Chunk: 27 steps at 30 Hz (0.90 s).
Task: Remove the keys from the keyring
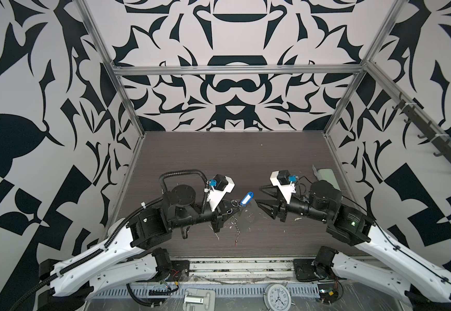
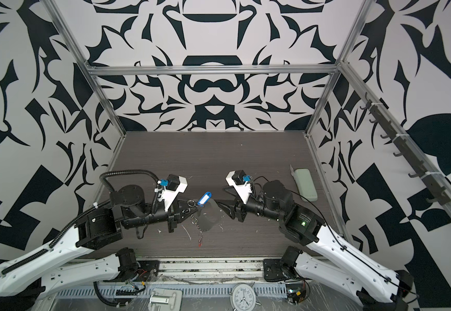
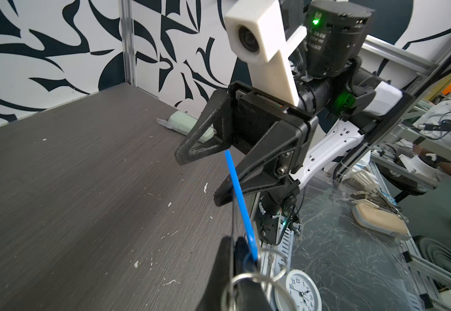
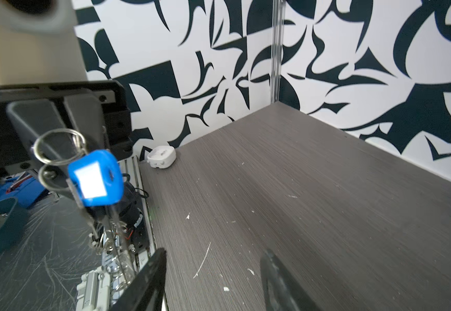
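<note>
Two keys left to free: blue-tagged key (image 1: 246, 198) and red-tagged key (image 1: 235, 243) hang from the keyring (image 1: 235, 227), held above the counter (image 1: 219, 161) by the left gripper (image 1: 230, 203), jaws clenched; the right gripper (image 3: 197, 179), jaws released and empty, sits just beside them

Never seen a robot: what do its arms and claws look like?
White shells, black joints. Left gripper and right gripper: black triangular fingers, white camera blocks. Ribbed black cable along the left arm; green light on the right arm.
</note>
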Tool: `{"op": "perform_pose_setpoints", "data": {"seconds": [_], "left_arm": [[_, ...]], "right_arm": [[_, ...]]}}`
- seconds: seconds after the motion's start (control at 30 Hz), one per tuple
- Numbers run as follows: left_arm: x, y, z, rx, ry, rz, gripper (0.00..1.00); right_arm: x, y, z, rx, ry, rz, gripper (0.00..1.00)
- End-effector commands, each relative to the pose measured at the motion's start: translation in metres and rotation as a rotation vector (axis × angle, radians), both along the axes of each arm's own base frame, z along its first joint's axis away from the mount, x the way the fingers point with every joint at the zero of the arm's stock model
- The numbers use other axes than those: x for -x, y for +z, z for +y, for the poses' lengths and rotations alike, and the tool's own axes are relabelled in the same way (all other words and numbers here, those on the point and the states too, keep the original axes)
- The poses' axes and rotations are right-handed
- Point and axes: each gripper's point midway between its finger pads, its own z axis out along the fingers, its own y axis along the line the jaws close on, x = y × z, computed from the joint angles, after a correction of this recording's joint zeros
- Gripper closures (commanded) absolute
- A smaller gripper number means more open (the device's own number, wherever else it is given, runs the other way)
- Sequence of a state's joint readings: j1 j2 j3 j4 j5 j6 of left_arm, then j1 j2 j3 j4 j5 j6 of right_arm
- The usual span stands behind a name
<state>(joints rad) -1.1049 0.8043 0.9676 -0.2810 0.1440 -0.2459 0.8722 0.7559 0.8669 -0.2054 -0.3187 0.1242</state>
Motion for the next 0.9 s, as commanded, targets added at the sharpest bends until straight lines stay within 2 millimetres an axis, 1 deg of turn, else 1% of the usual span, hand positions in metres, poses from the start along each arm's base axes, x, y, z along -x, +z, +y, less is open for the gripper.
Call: {"op": "perform_pose_setpoints", "data": {"seconds": [0.0,0.23,0.4,0.47,0.53,0.6,0.67,0.7,0.77,0.8,0.87], "left_arm": [[-0.017,0.007,0.001,0.033,0.08,-0.03,0.98],[-0.019,0.007,-0.003,0.016,0.085,0.006,0.97],[-0.022,0.008,-0.004,0.009,0.101,0.03,0.96],[-0.023,0.007,-0.005,0.001,0.108,0.043,0.96],[-0.023,0.007,-0.006,-0.006,0.105,0.05,0.96],[-0.024,0.006,-0.005,-0.008,0.111,0.052,0.96],[-0.025,0.005,-0.004,-0.011,0.12,0.049,0.96],[-0.026,0.005,-0.003,-0.009,0.128,0.047,0.96],[-0.026,0.006,-0.003,-0.004,0.128,0.042,0.96],[-0.025,0.006,-0.003,0.0,0.121,0.04,0.96],[-0.023,0.006,-0.005,0.0,0.105,0.037,0.95]], "right_arm": [[0.028,0.029,0.004,-0.107,0.141,-0.077,0.41],[0.032,0.039,-0.003,-0.149,0.139,-0.145,0.42],[0.025,0.047,-0.012,-0.217,0.065,-0.182,0.41],[0.022,0.045,-0.014,-0.215,0.041,-0.182,0.4],[0.016,0.043,-0.02,-0.202,-0.013,-0.18,0.4],[0.012,0.044,-0.031,-0.224,-0.074,-0.202,0.4],[0.016,0.052,-0.042,-0.289,-0.096,-0.244,0.39],[0.021,0.054,-0.045,-0.309,-0.084,-0.252,0.35],[0.036,0.055,-0.039,-0.306,0.006,-0.242,0.35],[0.041,0.051,-0.032,-0.278,0.062,-0.22,0.35],[0.046,0.042,-0.016,-0.229,0.147,-0.164,0.36]]}}
